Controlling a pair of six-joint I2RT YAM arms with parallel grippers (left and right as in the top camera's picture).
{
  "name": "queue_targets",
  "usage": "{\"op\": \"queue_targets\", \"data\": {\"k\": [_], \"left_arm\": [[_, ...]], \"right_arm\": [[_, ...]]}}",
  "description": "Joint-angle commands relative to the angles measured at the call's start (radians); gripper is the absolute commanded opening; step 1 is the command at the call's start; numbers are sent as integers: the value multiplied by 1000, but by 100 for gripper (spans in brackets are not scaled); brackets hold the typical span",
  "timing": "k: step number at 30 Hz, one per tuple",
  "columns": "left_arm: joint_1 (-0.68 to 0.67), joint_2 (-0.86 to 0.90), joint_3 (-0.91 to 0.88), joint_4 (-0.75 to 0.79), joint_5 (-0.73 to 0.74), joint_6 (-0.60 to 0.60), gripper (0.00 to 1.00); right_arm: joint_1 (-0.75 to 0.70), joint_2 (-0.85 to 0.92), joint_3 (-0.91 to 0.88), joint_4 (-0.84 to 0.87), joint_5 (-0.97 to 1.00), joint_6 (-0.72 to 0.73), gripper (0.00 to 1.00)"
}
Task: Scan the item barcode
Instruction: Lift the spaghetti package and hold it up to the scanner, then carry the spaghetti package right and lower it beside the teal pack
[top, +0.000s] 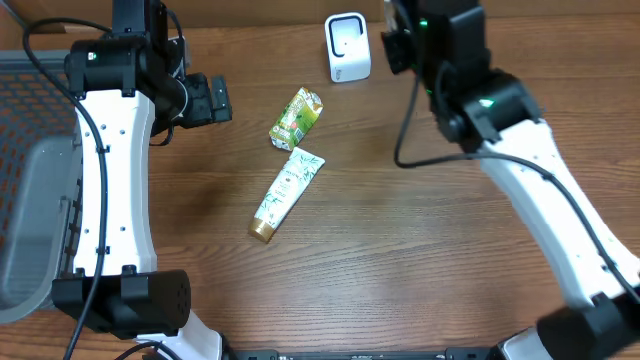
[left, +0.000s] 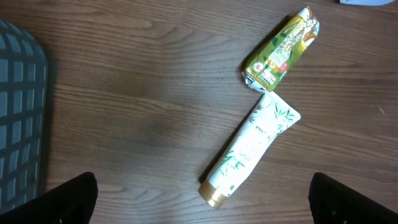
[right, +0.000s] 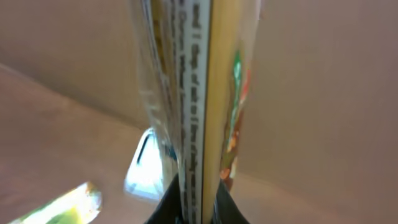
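- Left arm (top: 110, 170) runs up the left side of the desk (top: 420, 250), wrist bent toward the middle. Left pincer (top: 218, 100) is released, jaws wide apart, holding nothing. It hangs above bare wood, left of the goods.
- In the left wrist view, its dark fingers (left: 62, 199) show only at the two bottom corners.
- Right arm (top: 540, 190) stretches from the near right corner to the far edge. Its wrist sits just right of the scanner (top: 347, 47).
- Right pincer (right: 193, 208) is clenched on a thin flat packet (right: 193, 93). It grips the lower edge, and the packet stands upright.
- The packet is up off the desk, near the scanner. The overhead view does not show it, as the arm covers it.
- Desk is dark brown wood with a visible grain.
- A dark grid basket (top: 30, 100) and a grey tray (top: 35, 240) sit at the left edge.
- A plain tan surface sits behind the packet in the right wrist view; cannot tell what it is.
- The packet is seen edge-on: a yellow strip, a clear glossy wrapper, a line of small black print down one side, and green and red marks on the other. No barcode can be made out.
- Scanner is white, a rounded box with a dark outline on its face, standing at the far edge.
- A green carton (top: 296, 118) lies tilted at mid-desk.
- A white tube (top: 286, 187) with leaf print and a gold cap lies just below the carton, its flat end almost touching it.
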Motion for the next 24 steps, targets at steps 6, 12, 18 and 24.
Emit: {"op": "queue_targets", "data": {"k": [6,12,18,24], "left_arm": [[4,11,0,-1,0,-10,100],[4,11,0,-1,0,-10,100],[4,11,0,-1,0,-10,100],[4,11,0,-1,0,-10,100]], "right_arm": [[-6,214,38,364,177,-351,4],[-3,333,38,580,213,-558,4],[23,408,38,649,156,-599,4],[66,478,38,712,126,-614,4]]}}
